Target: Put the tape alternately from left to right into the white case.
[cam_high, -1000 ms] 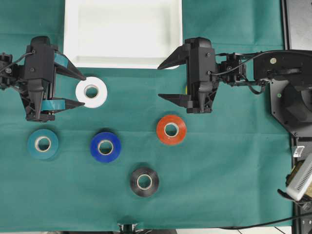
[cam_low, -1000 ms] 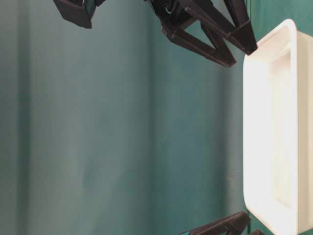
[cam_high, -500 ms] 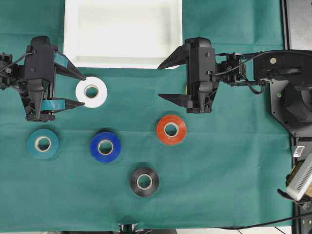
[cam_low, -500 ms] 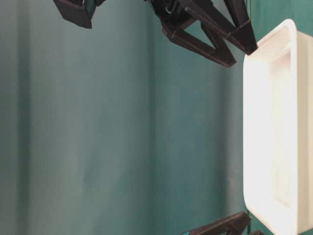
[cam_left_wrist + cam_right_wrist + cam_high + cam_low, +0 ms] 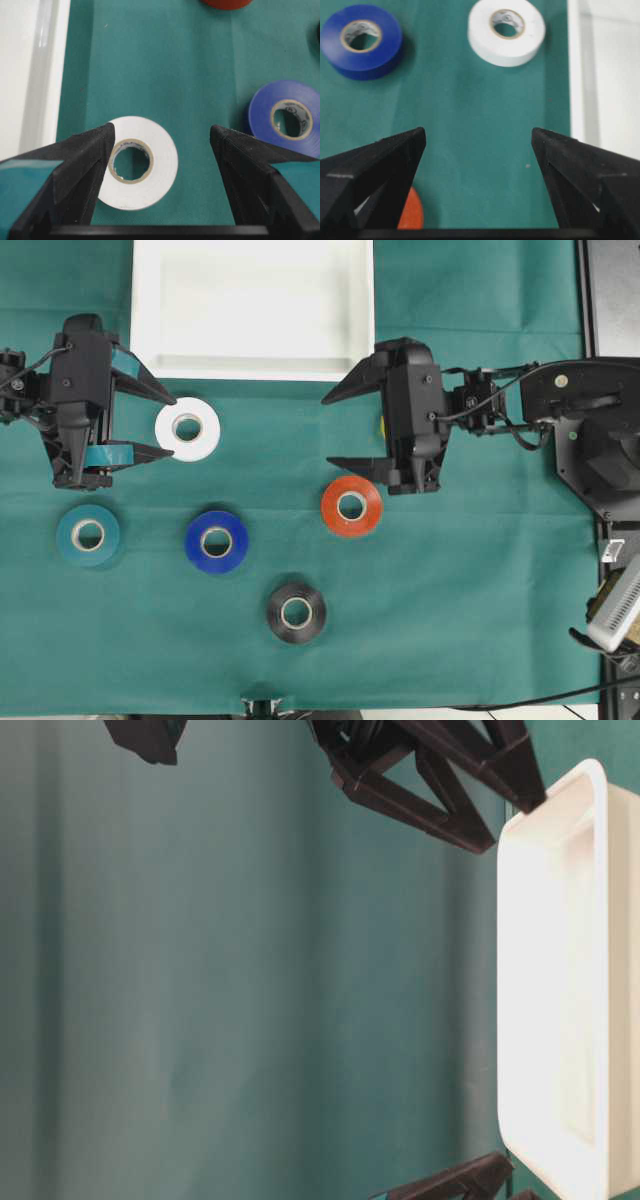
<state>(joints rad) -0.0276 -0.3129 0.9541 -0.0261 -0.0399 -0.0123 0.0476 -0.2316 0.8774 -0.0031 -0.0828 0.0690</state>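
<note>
The white case (image 5: 250, 368) lies at the back middle with no tape in it. On the green cloth lie rolls of tape: white (image 5: 187, 428), teal (image 5: 88, 534), blue (image 5: 216, 541), red (image 5: 351, 506) and black (image 5: 296, 613). A sliver of yellow (image 5: 382, 427) shows under the right arm. My left gripper (image 5: 174, 425) is open, its tips at the white roll's left edge. In the left wrist view the white roll (image 5: 150, 172) sits low between the fingers, nearer the left one. My right gripper (image 5: 326, 431) is open over bare cloth, just behind the red roll (image 5: 412, 212).
The case's near rim (image 5: 30, 75) runs close behind the white roll. The right arm's base and a grey panel (image 5: 610, 300) stand at the right, off the cloth. In the table-level view the case (image 5: 560, 970) fills the right side.
My right gripper has shifted a little toward the front, nearer the red roll, and tilted slightly. The left gripper and all the rolls stay where they were.
</note>
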